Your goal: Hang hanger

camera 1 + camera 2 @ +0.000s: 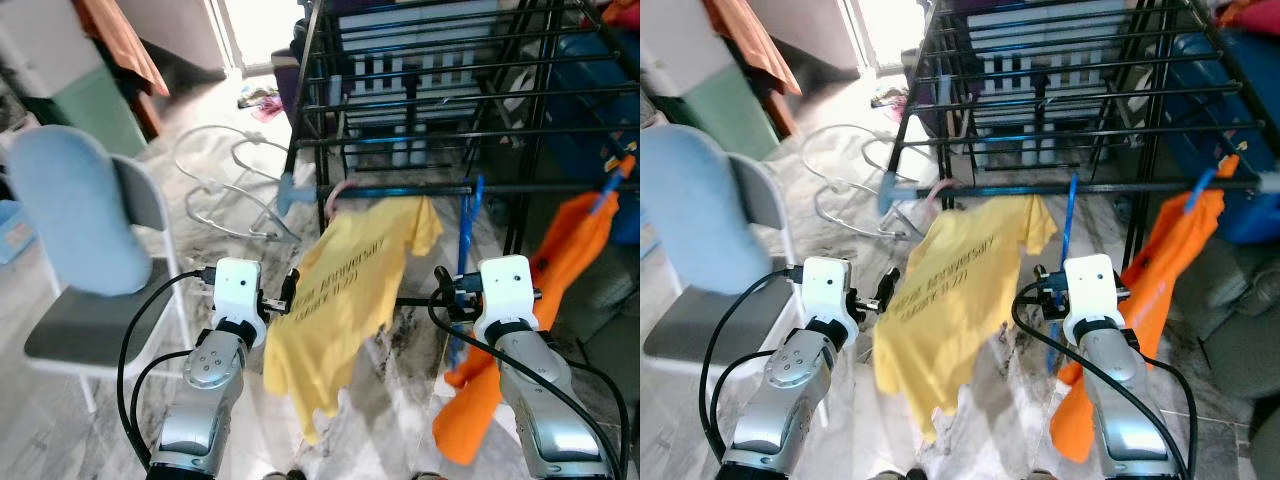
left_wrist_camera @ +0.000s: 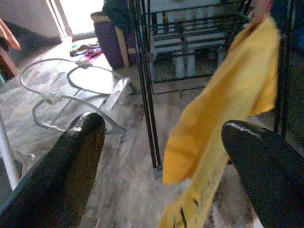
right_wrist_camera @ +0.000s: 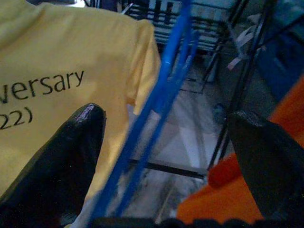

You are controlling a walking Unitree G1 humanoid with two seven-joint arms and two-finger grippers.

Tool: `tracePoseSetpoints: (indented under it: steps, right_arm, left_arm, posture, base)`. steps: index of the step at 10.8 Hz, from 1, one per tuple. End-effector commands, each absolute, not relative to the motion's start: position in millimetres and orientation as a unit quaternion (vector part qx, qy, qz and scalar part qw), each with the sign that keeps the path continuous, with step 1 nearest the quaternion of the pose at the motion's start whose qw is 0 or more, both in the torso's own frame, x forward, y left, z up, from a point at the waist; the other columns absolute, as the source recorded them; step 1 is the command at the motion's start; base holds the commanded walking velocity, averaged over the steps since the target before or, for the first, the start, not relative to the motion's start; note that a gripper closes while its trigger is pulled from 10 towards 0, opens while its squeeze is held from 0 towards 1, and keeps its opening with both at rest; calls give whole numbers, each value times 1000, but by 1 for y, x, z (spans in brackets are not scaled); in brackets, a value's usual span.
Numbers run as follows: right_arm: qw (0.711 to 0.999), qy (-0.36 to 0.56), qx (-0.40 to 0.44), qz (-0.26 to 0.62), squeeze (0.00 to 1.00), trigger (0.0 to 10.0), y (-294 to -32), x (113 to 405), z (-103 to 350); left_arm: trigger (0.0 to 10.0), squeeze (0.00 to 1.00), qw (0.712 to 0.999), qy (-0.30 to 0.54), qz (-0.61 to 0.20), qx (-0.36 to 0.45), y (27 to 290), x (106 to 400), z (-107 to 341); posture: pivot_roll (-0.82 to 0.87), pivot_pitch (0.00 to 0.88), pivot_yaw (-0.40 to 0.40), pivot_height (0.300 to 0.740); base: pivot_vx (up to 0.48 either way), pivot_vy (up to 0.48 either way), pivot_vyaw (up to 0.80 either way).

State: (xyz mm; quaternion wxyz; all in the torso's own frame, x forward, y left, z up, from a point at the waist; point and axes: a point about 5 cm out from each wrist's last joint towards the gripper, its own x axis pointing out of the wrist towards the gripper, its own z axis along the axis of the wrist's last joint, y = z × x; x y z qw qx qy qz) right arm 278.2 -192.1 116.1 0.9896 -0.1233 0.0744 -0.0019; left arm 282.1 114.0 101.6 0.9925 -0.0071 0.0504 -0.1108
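The left pincer (image 1: 283, 297) is held up just beside the lower left edge of the yellow shirt (image 1: 345, 290), and its two black fingers (image 2: 71, 166) are spread wide apart with nothing between them. The right pincer (image 1: 447, 292) is up on the other side of the yellow shirt, and its fingers (image 3: 61, 166) are wide apart too. A blue hanger (image 3: 156, 114) stands in the gap between those fingers, but they do not pinch it. The blue hanger hangs down from the front bar of the black drying rack (image 1: 420, 100), just to the right of the yellow shirt. The yellow shirt hangs from that same bar on a pink hanger hook (image 1: 335, 198), and it has dark letters printed on it. An orange cloth (image 1: 530, 300) hangs from the right end of the bar, past the blue hanger, and drops almost to the floor (image 1: 400, 400). The floor is pale stone with grey marks. Well to the left of the yellow shirt stands a grey chair (image 1: 100, 320) with a light blue cloth (image 1: 70, 210) over its back. Behind the chair, near the rack's left leg, a bent frame of silver tubes (image 1: 225, 175) lies on the floor.
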Motion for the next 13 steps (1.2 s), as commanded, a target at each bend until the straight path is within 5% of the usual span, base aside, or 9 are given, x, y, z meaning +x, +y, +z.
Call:
tracePoseSetpoints:
  steps: [1,6,7,8,13]
  right_arm:
    - [990,61,-125,3,1000,10000,-188,277,123]
    - [992,45,-120,5,1000,10000,-180,287,125]
    - [993,39,-114,15,761,10000,-173,294,126]
    - [993,43,-106,26,59,10000,-167,300,125]
    - [991,87,-91,56,0,10000,-162,309,106]
  left_arm:
    - [10000,0,994,48,-97,3,120,284,105]
    - [10000,0,991,40,-116,47,127,286,104]
    - [10000,0,990,33,-120,62,133,290,109]
    - [10000,0,989,30,-125,77,138,292,112]
    - [10000,0,990,16,-1,140,186,264,110]
  posture:
    - [-248,42,148,740]
    - [-237,0,165,740]
    - [-222,0,175,740]
    - [-210,0,183,740]
    - [-130,0,122,740]
  base:
    - [-368,0,0]
    - [-367,0,0]
    - [-364,0,0]
    - [-364,0,0]
    - [-333,0,0]
